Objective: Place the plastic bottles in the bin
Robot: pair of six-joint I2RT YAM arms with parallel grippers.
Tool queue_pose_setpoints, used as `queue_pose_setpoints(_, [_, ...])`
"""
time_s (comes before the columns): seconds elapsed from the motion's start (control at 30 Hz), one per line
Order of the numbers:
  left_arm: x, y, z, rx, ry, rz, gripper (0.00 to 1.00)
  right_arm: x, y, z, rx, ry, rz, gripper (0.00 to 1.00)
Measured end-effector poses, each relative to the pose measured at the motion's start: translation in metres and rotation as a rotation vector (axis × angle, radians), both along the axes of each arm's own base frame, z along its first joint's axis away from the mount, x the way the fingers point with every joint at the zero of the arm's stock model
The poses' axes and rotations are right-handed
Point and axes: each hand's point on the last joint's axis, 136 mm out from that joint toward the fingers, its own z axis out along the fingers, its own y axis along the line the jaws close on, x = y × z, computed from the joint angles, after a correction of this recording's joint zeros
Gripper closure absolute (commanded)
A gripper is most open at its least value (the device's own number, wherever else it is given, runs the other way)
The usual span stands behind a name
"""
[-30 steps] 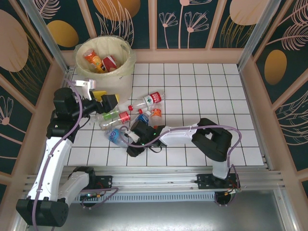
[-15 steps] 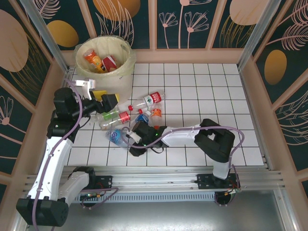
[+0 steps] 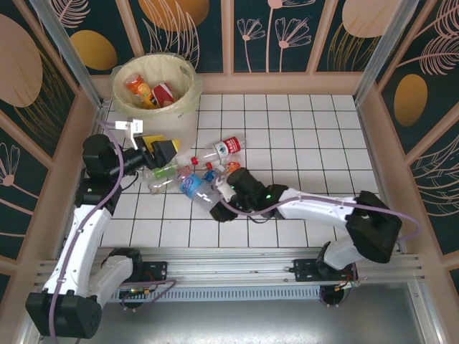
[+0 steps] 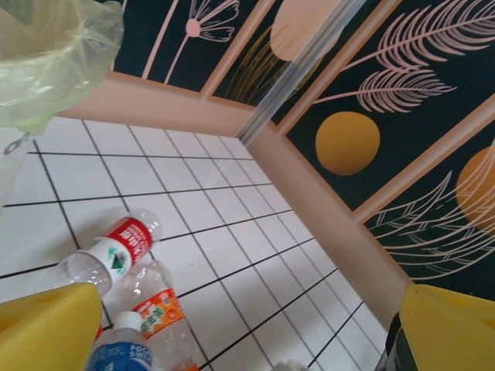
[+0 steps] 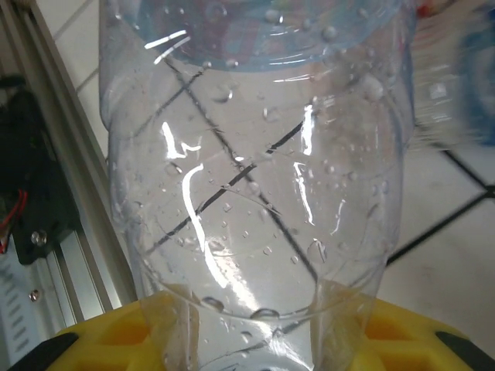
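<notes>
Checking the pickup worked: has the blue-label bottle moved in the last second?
Yes. The blue-label bottle, held by the right tool, shifted right and away from the near rail.

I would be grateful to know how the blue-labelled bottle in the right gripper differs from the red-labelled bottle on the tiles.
The blue-labelled bottle is clamped in the right gripper; the red-labelled bottle lies free on the tiles. One label is blue, the other red. Both are clear plastic, and neither is in the bin.

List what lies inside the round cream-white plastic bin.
Inside the bin, an orange bottle and a red can lie on the pale yellow liner; anything beneath them is covered.
</notes>
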Motion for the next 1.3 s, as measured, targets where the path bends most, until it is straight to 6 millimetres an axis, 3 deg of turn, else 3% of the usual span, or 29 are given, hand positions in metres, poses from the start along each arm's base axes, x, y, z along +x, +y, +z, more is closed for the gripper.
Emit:
queue_pose_setpoints(0.27, [-0.003, -0.039, -0.004, -0.058, 0.066, -0.086, 0.01, 0.040, -0.040, 0.051, 0.120, -0.073, -0.155, 0.61])
queue_pose_setpoints(0.53, [0.015, -0.065, -0.049, -0.131, 0.298, -0.078, 0.01, 0.050, -0.059, 0.089, 0.209, -0.128, -0.199, 0.61])
queue_pose_setpoints(0.9, [0.011, -0.113, -0.051, -0.206, 0.351, -0.182, 0.02, 0.039, -0.057, 0.100, 0.264, -0.092, -0.152, 0.61])
queue_pose_setpoints(1.0, [0.012, -0.117, -0.053, -0.211, 0.360, -0.179, 0.06, 0.037, -0.058, 0.106, 0.289, -0.094, -0.145, 0.61])
queue_pose_setpoints(1.1, [0.015, -0.118, -0.052, -0.226, 0.363, -0.176, 0.17, 0.036, -0.058, 0.108, 0.305, -0.099, -0.143, 0.61])
queue_pose_setpoints(1.3, [0.016, -0.119, -0.041, -0.260, 0.336, -0.181, 0.23, 0.036, -0.058, 0.107, 0.319, -0.096, -0.136, 0.61])
